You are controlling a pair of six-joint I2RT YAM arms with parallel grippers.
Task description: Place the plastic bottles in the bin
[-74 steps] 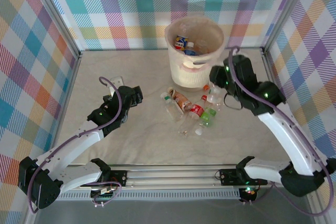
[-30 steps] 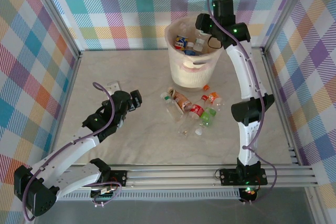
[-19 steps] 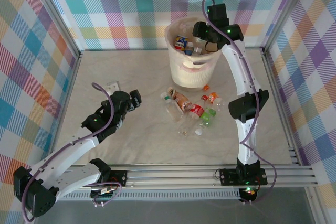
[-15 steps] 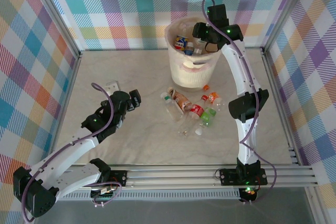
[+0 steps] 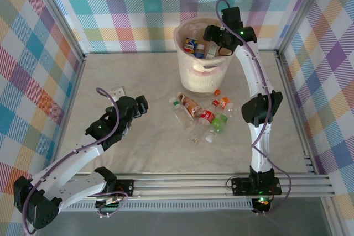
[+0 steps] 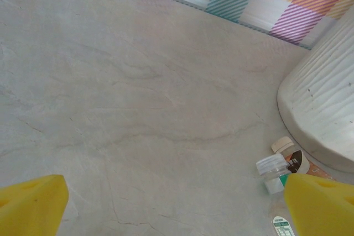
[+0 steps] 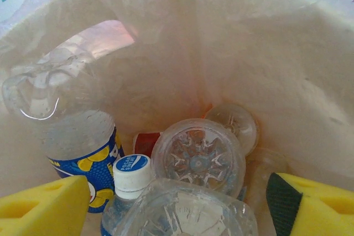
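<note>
The right gripper (image 5: pixel 212 41) hangs over the open mouth of the bin (image 5: pixel 200 84), which stands at the far side of the table (image 5: pixel 127 70), a little right of centre. In the right wrist view its yellow pads (image 7: pixel 44 208) stand wide apart, and a clear bottle (image 7: pixel 188 216) lies between them inside the bin with a gap on each side, so the claw grips nothing. Deeper in the bin lie a blue-and-yellow labelled bottle (image 7: pixel 77 136), a white-capped bottle (image 7: pixel 130 173) and the round base of another clear one. The left gripper (image 5: pixel 141 104) sits well above the left part of the table, its jaws spread wide over bare surface. A cluster of bottles (image 5: pixel 202 117) with red, green, brown and white labels lies on the table just near of the bin, to the right of the left gripper and well apart from it.
</note>
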